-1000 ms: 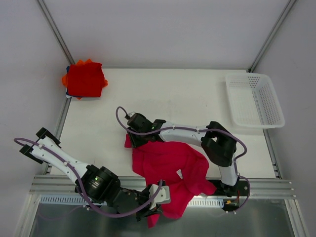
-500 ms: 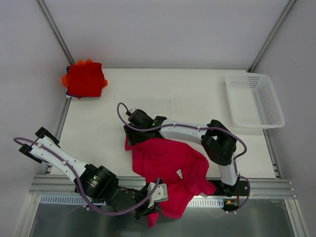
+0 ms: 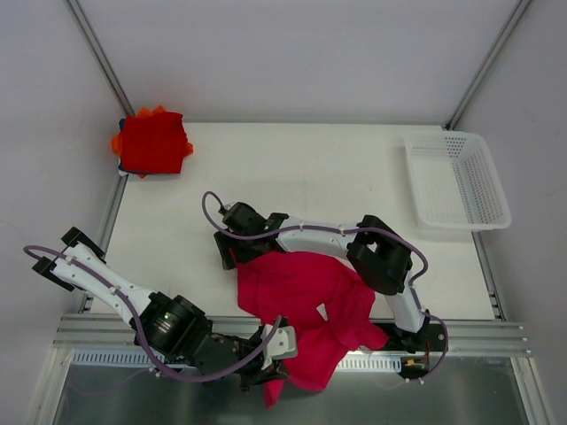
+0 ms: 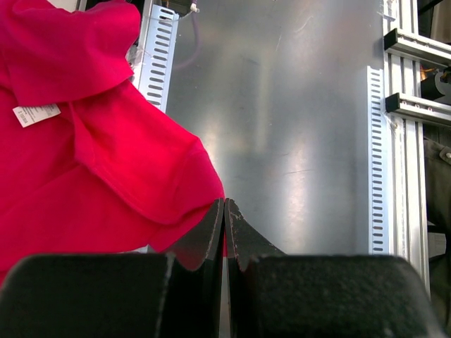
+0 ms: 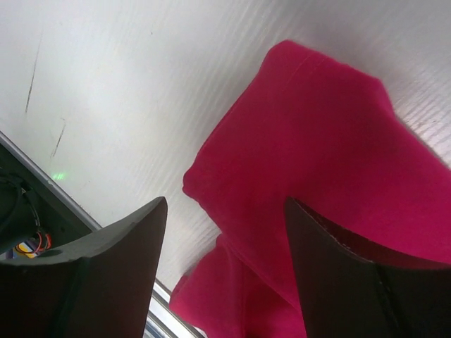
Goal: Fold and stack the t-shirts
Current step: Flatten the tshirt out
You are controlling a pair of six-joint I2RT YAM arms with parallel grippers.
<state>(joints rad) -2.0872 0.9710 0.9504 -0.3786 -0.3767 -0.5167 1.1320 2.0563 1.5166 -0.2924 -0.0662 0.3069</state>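
Basket: white perforated plastic basket (image 3: 461,181), upper right of the top view, on the bench's right edge.
Bench: white bench (image 3: 337,168), scuffed with dark marks in the right wrist view (image 5: 106,63).
Rail: slotted aluminium rail (image 3: 496,332) along the bottom.
Posts: two slanted metal posts (image 3: 93,44), upper corners.
Sheet: grey metal sheet (image 4: 296,127), left wrist view.
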